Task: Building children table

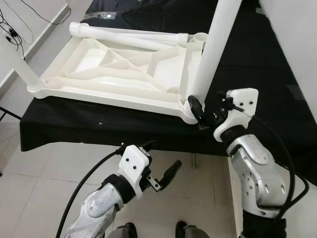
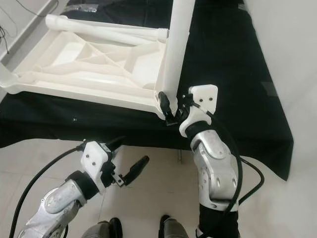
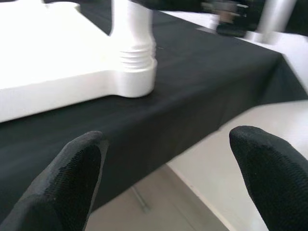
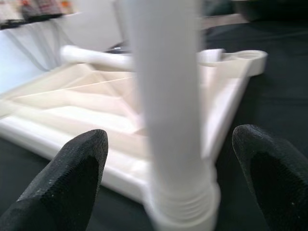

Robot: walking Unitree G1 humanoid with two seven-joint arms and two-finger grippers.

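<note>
upturned white tabletop on black-draped worktop | upright leg in near corner socket | right gripper spread wide around leg's base, not touching | left gripper open, empty, in front of worktop edge

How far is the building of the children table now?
Two legs stand in the upturned tabletop: the near-right leg and a near-left one. The open right gripper sits at the right leg's base. Two loose legs lie unfitted. The left gripper is open in front of the table edge.
</note>
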